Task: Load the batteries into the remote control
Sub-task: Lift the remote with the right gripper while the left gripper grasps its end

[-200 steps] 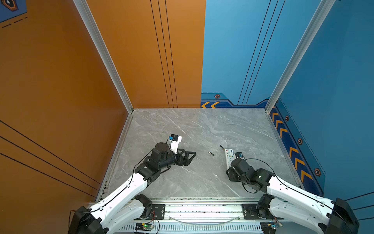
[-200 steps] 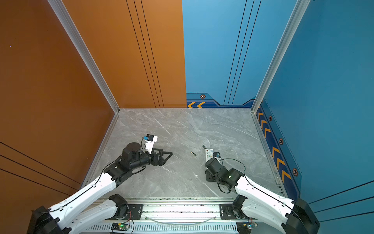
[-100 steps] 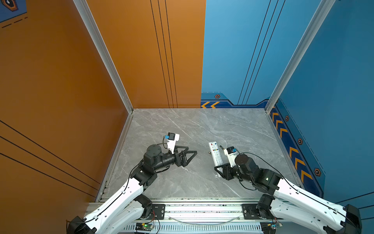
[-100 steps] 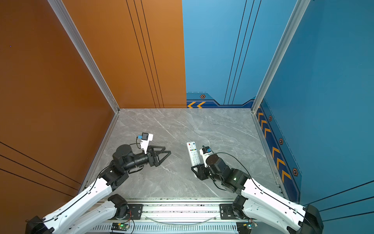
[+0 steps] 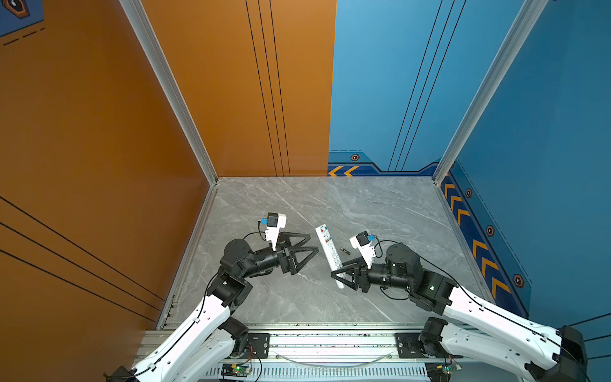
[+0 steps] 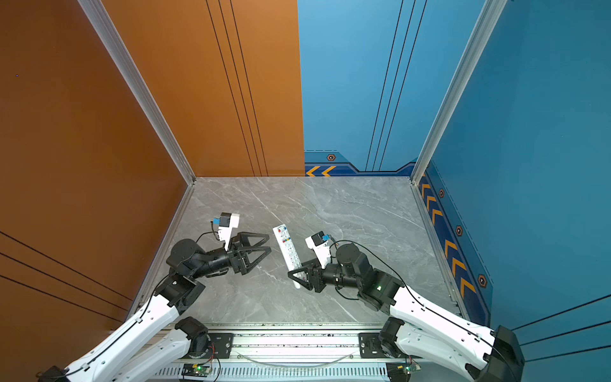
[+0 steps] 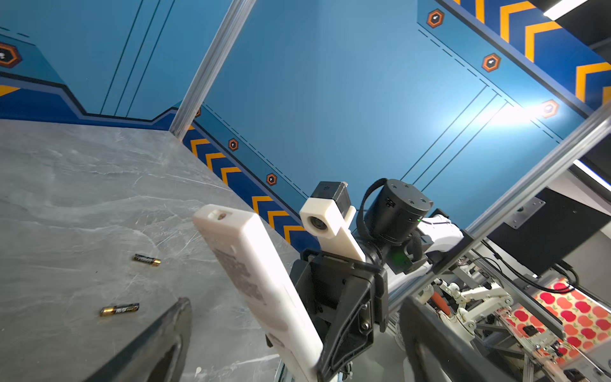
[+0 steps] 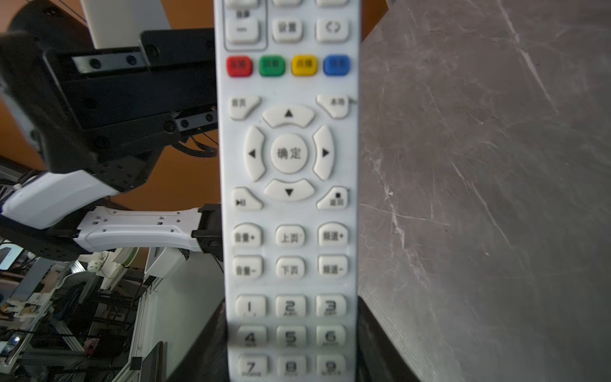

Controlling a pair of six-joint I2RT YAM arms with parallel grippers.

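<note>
Right hand [image 5: 337,279] grips the long slim white plastic remote control [image 5: 329,251] by its number-key end, up off the grey marble desk [image 5: 380,211], left hand [image 5: 313,244] wide & empty alongside, two small black gold-tipped batteries [image 7: 147,260] loose on desk, so prep step imo; next needs its back compartment opened.

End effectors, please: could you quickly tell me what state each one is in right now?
Left end effector: open, holding nothing.
Right end effector: closed on the remote control.

Grey marble tabletop [image 5: 330,205], orange walls [image 5: 99,132] left, blue walls [image 5: 380,82] right w/ chevron trim [image 5: 480,247].
</note>
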